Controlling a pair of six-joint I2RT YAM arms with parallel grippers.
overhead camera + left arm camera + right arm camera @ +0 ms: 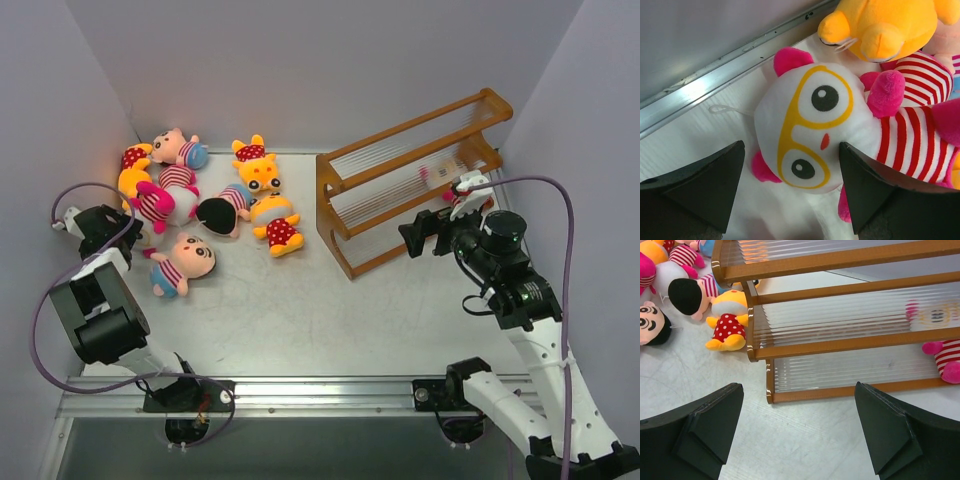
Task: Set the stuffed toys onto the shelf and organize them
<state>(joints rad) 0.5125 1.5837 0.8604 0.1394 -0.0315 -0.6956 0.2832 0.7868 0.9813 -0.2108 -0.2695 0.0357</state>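
The left gripper (791,150) hangs over the pile of stuffed toys (205,205) at about 10 o'clock on the table (330,320). Its jaws are spread wide and hold nothing. Between them in the left wrist view lies the white-faced doll (805,130) with yellow spectacles. It is face up, and its striped body runs off toward 3 o'clock. A yellow bear (880,30) crowds in at 1 o'clock, touching or overlapping the doll's magenta arm.

The step in hand looks like picking up this doll. To do it well, I would bring the fingers down either side of the head (the roundest, firmest part) rather than across the body, where the bear and neighbouring limbs could be pinched as well. The plush will give, so the grip should close firmly. A straight lift would then shed anything resting on it.

The shelf (840,289) stands at about 2 o'clock on the table, well apart from the pile. One magenta-limbed doll (945,360) already sits at the far right end of its lower tier, seen blurred through the rods. The right gripper (799,387) hovers in front of the rack, also fully spread and empty. The pile lies far from the rack on the left arm's side, so I judge a handover or a mid-table drop may be needed. Most of the toys remain to be placed.
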